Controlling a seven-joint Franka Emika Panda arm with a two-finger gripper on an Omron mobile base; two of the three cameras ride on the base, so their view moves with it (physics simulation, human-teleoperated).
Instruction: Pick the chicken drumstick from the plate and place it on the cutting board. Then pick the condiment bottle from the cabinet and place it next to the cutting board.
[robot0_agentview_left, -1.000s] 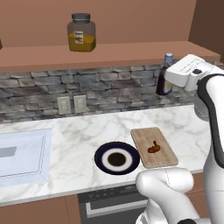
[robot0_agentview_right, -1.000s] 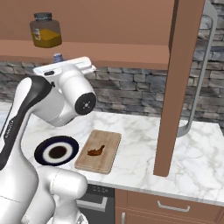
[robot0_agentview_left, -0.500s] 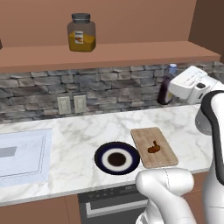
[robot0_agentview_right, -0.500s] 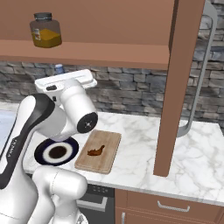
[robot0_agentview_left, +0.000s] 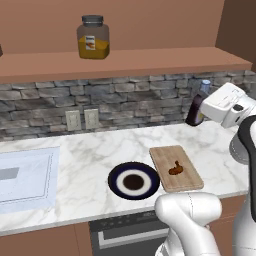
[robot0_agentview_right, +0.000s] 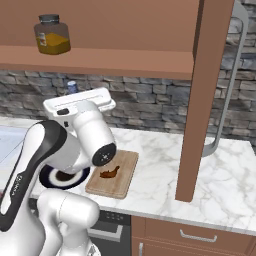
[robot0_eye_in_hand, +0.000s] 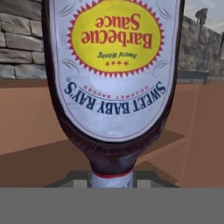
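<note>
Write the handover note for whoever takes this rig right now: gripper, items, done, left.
Gripper: shut on the bottle, carried low over the counter's back right, off the shelf.
Drumstick: lying on the board, right of the plate.
Done: drumstick moved, bottle picked.
Left: set the bottle down beside the board and let go.

A white marble counter (robot0_agentview_left: 90, 155) is seen below and left of the jaws. On it, the navy plate (robot0_agentview_left: 134, 181) and the tan cutting board (robot0_agentview_left: 176, 168) are set side by side. A glass jar (robot0_agentview_left: 93, 37) is carried by the wooden cabinet shelf (robot0_agentview_left: 150, 59) above.
</note>
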